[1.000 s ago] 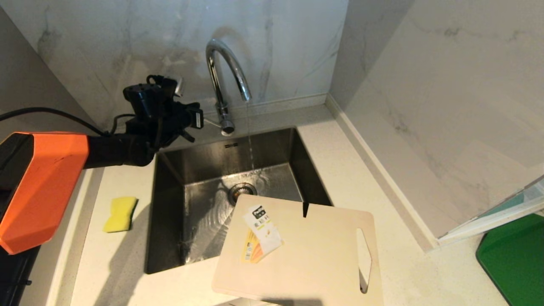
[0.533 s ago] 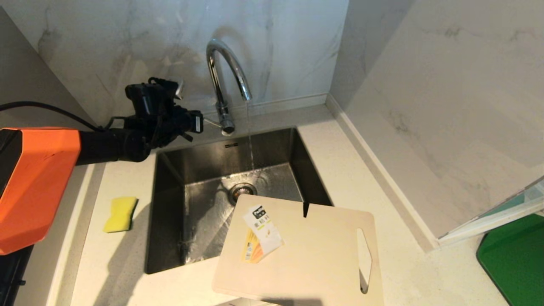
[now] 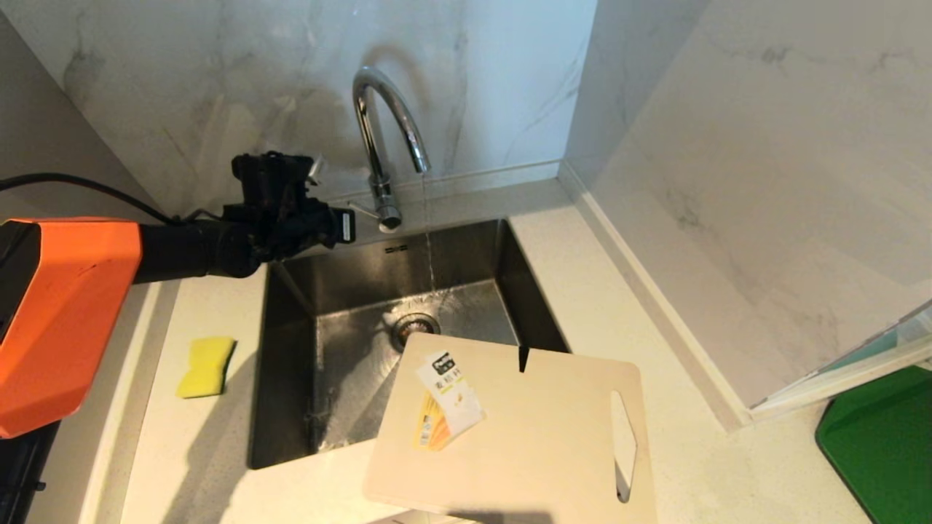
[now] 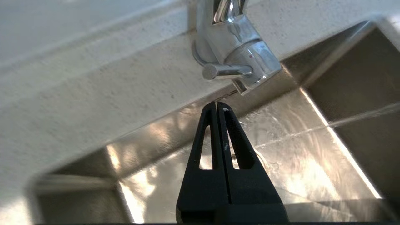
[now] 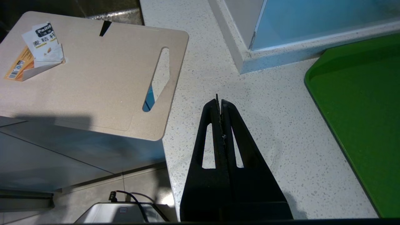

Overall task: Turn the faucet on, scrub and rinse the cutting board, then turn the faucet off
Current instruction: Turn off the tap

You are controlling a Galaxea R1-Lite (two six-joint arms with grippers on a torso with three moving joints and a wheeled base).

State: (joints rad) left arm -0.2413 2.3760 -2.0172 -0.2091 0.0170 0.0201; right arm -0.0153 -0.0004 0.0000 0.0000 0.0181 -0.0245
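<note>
1. While water runs from the faucet (image 3: 384,131) into the sink (image 3: 291,306), the cutting board (image 3: 539,437) lies on the desk (image 3: 692,466), overhanging the sink's near corner.
2. Left claw (image 4: 217,107), closed and empty, hovers just beside the lever (image 4: 226,71).
3. Right claw (image 5: 218,101), closed, hangs over the desk.

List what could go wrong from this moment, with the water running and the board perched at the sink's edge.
1. The cutting board overhangs both the sink and the counter's front edge; a nudge could tip it.
2. Its paper label is still on and may soak and shred during scrubbing.
3. The shut left gripper sits close beside the faucet lever; a stray bump could change the flow.
</note>
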